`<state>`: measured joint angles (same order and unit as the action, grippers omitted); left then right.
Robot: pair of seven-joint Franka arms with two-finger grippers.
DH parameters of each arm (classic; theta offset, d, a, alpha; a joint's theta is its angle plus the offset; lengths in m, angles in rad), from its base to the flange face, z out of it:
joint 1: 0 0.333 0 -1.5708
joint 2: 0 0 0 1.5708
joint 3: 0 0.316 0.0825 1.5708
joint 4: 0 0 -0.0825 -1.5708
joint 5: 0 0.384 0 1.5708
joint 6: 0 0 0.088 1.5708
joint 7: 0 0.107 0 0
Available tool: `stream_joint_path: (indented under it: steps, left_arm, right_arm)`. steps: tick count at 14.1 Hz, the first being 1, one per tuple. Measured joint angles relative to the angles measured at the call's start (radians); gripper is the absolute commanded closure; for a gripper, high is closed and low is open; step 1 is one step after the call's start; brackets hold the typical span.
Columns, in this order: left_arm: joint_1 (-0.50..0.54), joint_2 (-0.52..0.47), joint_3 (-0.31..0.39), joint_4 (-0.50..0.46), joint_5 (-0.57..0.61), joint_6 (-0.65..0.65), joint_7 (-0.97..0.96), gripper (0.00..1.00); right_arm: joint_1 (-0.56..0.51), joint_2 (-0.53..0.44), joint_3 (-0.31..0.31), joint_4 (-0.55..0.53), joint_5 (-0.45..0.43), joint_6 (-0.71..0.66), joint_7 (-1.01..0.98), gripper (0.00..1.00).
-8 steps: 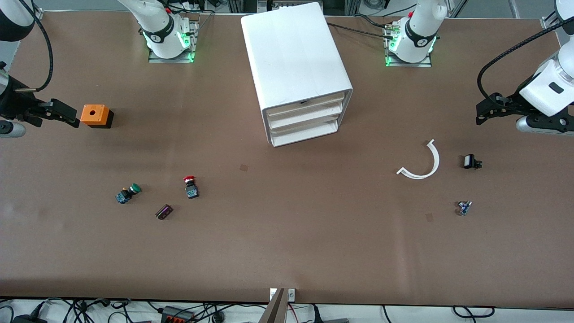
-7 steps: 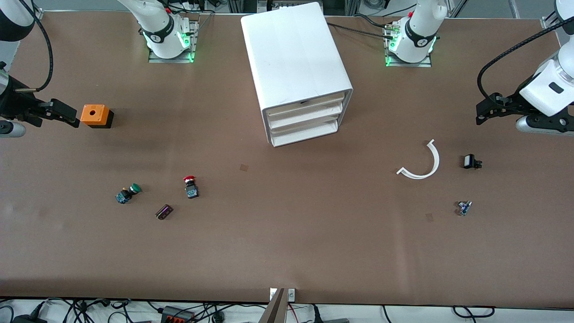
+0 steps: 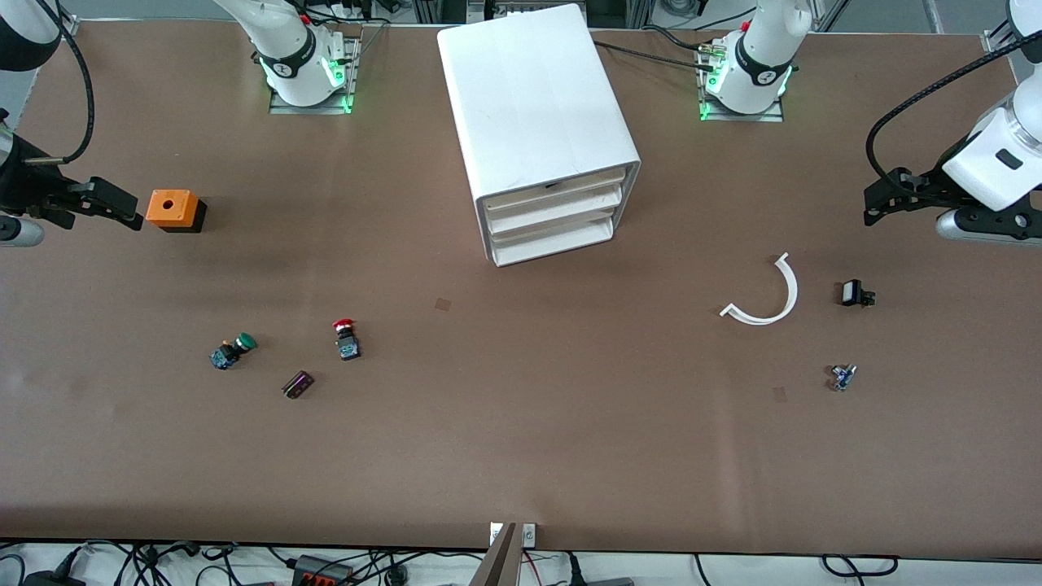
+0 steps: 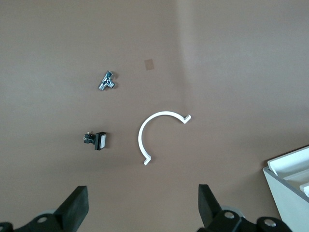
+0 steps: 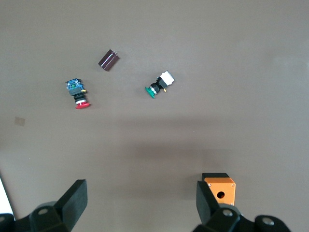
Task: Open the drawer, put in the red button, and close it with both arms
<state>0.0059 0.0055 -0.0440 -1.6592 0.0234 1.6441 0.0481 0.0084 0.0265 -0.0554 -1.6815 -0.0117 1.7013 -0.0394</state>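
Observation:
The white cabinet [image 3: 537, 106] stands mid-table with its three drawers shut; the drawer [image 3: 558, 216] is the middle one. The red button [image 3: 345, 335] lies on its side on the brown table, nearer the front camera than the cabinet and toward the right arm's end; it also shows in the right wrist view [image 5: 77, 94]. My right gripper [image 3: 122, 213] [image 5: 140, 200] hangs open and empty over the table beside the orange box. My left gripper [image 3: 877, 205] [image 4: 142, 203] hangs open and empty over the left arm's end of the table.
An orange box [image 3: 171, 209], a green-capped button [image 3: 234, 351] and a small dark block [image 3: 298, 384] lie near the red button. A white curved strip [image 3: 765, 293], a small black part [image 3: 855, 293] and a small metal part [image 3: 842, 377] lie toward the left arm's end.
The right gripper has drifted very slightly away from the orange box. Nothing else has moved.

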Motion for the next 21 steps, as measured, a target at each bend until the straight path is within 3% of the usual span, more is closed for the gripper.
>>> stream_joint_path:
  steps: [6,9,11,13,16,21]
  left_arm:
    - [-0.021,0.001,-0.012,0.006,-0.024,-0.22,0.001,0.0]
    - [-0.057,0.025,-0.019,0.005,-0.095,-0.406,0.001,0.0]
    - [-0.08,0.069,-0.022,0.002,-0.166,-0.457,0.001,0.0]
    - [-0.086,0.135,-0.022,-0.004,-0.256,-0.447,0.001,0.0]
    - [-0.086,0.228,-0.022,-0.056,-0.425,-0.295,0.06,0.0]
    - [-0.098,0.307,-0.026,-0.204,-0.789,-0.036,0.394,0.0]
  right_arm:
    - [0.0,0.0,0.0,0.0,0.0,0.0,0.0,0.0]
    - [0.001,0.001,0.002,0.0,0.0,0.0,0.0,0.0]
    - [0.002,0.004,0.003,0.0,0.0,0.0,0.0,0.0]
    - [0.002,0.004,0.003,0.0,0.0,0.0,0.0,0.0]
    - [0.004,0.004,0.003,-0.001,0.0,0.0,0.0,0.0]
    - [0.006,0.008,0.003,-0.002,0.0,0.001,0.0,0.0]
